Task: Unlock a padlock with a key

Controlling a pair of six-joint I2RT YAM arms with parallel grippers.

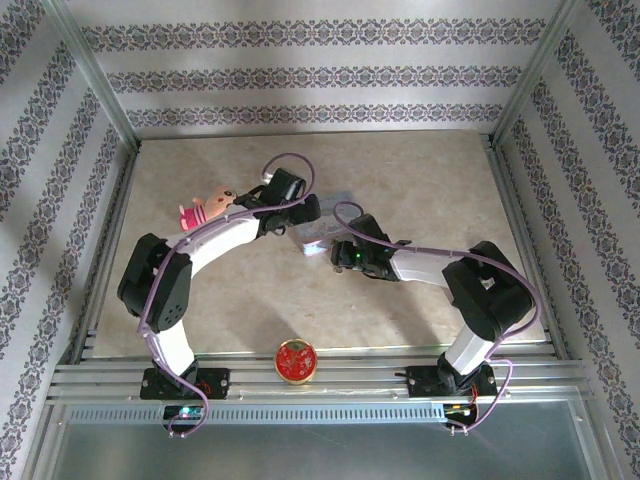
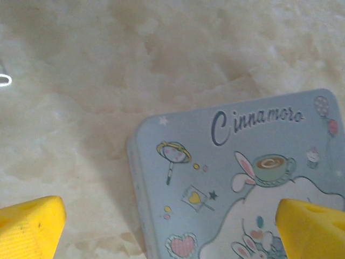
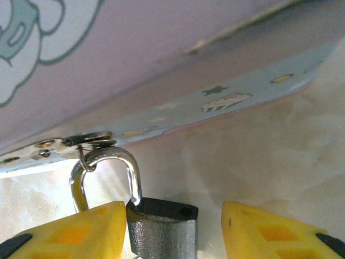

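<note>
A dark grey padlock (image 3: 161, 229) hangs by its silver shackle (image 3: 110, 156) from the hasp (image 3: 81, 141) of a pale blue cartoon tin box (image 3: 135, 65). The shackle's free end is off to the left of the lock body, away from its empty hole. My right gripper (image 3: 180, 232) is open around the lock body: the left finger (image 3: 91, 234) touches it and the right finger (image 3: 269, 234) stands apart. My left gripper (image 2: 172, 226) is wide open just above the box lid (image 2: 237, 178), one finger over the table and the other over the lid. The key is out of view.
In the top view both grippers (image 1: 300, 212) (image 1: 335, 250) meet at the box (image 1: 318, 232) mid-table. A small pink doll (image 1: 208, 207) lies to the left of it. A round red tin (image 1: 296, 361) sits at the near edge between the arm bases. Patterned walls enclose the table.
</note>
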